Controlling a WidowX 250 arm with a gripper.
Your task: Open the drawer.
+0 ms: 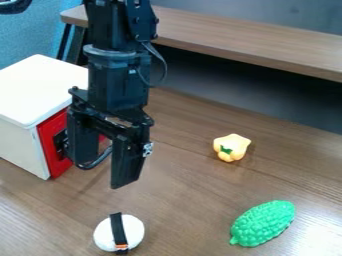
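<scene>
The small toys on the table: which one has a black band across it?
The white, rounded one at the lower left. A black band runs over its middle; the yellow one and the bumpy green one have no such band.

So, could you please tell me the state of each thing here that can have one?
Drawer: looks shut, its red front flush with the white cabinet.
Gripper: open, holding nothing.
Black strap: lying across the white round object.
Green bumpy toy: lying on its side.
Yellow toy: green patch facing the camera.
</scene>
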